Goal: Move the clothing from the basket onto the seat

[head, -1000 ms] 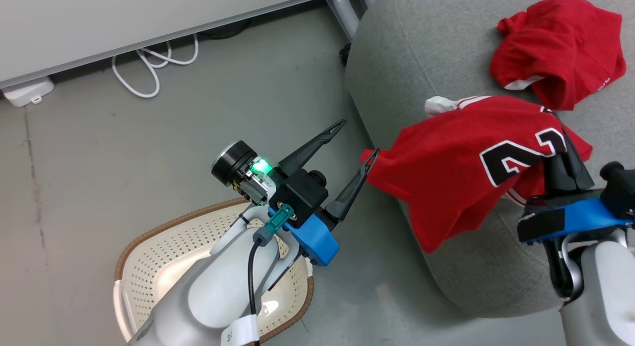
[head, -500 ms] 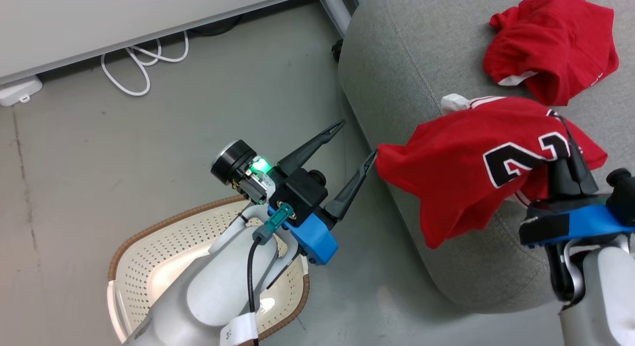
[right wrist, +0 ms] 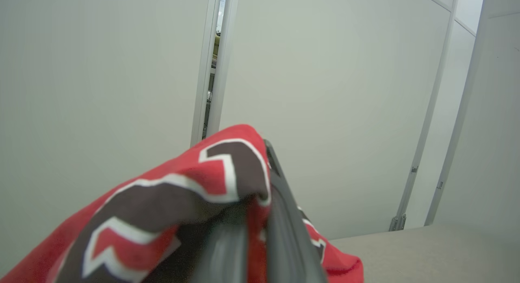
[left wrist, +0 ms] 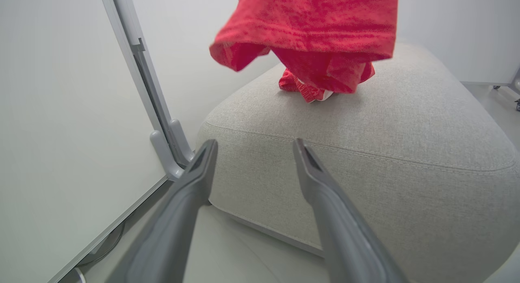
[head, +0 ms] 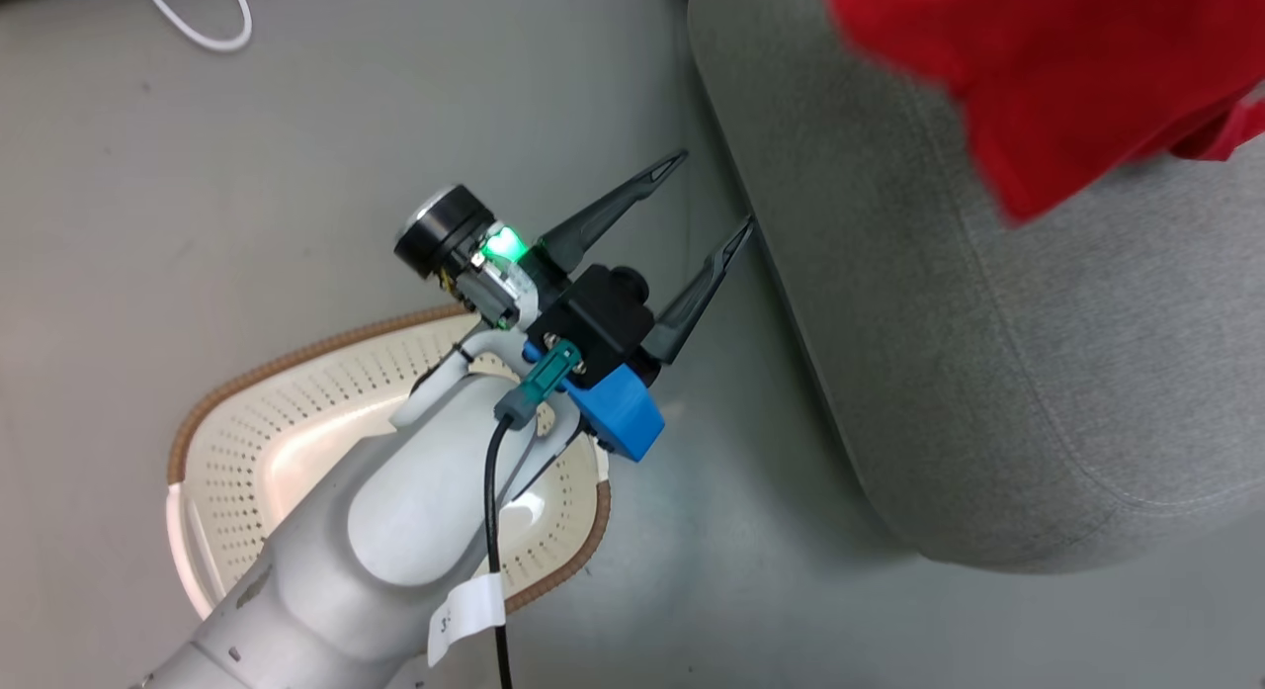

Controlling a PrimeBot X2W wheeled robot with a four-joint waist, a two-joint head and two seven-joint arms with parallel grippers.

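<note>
Right gripper [right wrist: 266, 165] clenched on the jersey [head: 1038, 76], which hangs above the seat [head: 988, 373] (other garment [left wrist: 310, 90] lies beneath it). Left gripper [head: 716, 187] spread, holding nothing, just left of the seat, beyond the basket [head: 296, 356]. Risk: releasing too near the left edge, so the loose hem slides floorward.

Red jersey [head: 1038, 76] hangs above grey seat [head: 988, 373] (cream basket [head: 277, 427] nearby)
</note>
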